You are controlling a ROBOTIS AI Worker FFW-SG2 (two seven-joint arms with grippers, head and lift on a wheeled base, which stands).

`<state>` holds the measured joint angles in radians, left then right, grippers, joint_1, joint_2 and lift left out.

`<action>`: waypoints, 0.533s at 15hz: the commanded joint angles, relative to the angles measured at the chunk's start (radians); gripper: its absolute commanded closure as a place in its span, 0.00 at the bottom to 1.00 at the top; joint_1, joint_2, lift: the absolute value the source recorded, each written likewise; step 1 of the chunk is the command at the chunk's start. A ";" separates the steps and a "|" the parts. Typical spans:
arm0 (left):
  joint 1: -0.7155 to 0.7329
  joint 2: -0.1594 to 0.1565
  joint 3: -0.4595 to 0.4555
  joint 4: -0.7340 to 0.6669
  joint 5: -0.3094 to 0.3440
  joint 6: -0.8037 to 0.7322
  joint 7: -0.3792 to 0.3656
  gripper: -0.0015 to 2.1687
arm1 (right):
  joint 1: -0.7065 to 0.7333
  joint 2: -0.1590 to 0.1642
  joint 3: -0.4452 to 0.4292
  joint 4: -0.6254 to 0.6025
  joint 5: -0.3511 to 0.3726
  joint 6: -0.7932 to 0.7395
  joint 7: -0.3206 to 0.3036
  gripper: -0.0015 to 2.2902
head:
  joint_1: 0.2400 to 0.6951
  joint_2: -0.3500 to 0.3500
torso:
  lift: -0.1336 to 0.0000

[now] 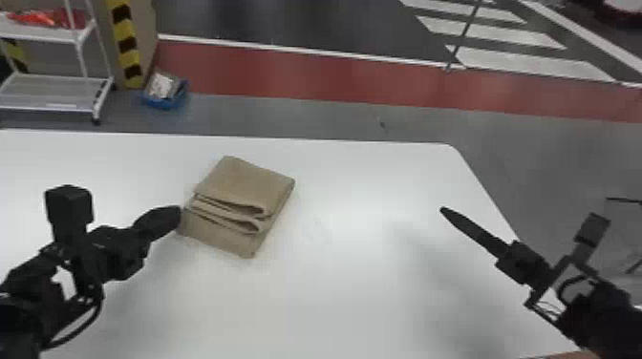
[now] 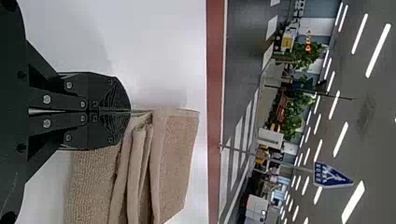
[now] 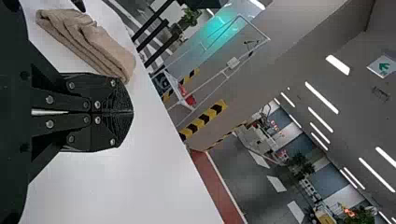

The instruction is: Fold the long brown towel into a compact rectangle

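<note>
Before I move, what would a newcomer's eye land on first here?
Probably the folded brown towel, its stacked layers standing out against the white table, left of centre in the head view. Next, the black left gripper, at the towel's left side, and the black right gripper, over the table well to its right.
</note>
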<state>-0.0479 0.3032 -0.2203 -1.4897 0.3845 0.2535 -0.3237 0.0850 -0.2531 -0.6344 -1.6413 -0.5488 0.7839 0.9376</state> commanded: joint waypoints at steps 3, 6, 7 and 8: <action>0.002 -0.006 -0.005 0.000 -0.006 0.013 -0.001 0.61 | -0.001 -0.006 -0.005 -0.008 -0.019 0.004 0.004 0.88 | 1.00 0.13 | 0.08; 0.033 -0.006 -0.005 -0.027 -0.004 0.046 -0.005 0.61 | -0.001 -0.006 -0.010 -0.008 -0.030 0.004 0.009 0.88 | 1.00 0.12 | 0.08; 0.042 -0.006 -0.005 -0.040 -0.004 0.046 -0.001 0.61 | 0.001 -0.006 -0.013 -0.008 -0.030 0.004 0.012 0.88 | 1.00 0.12 | 0.08; 0.046 -0.006 -0.005 -0.046 -0.004 0.037 0.002 0.61 | -0.001 -0.006 -0.013 -0.008 -0.030 0.004 0.012 0.88 | 1.00 0.11 | 0.08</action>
<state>-0.0107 0.2975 -0.2254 -1.5239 0.3804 0.2953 -0.3245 0.0848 -0.2592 -0.6457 -1.6490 -0.5774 0.7879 0.9492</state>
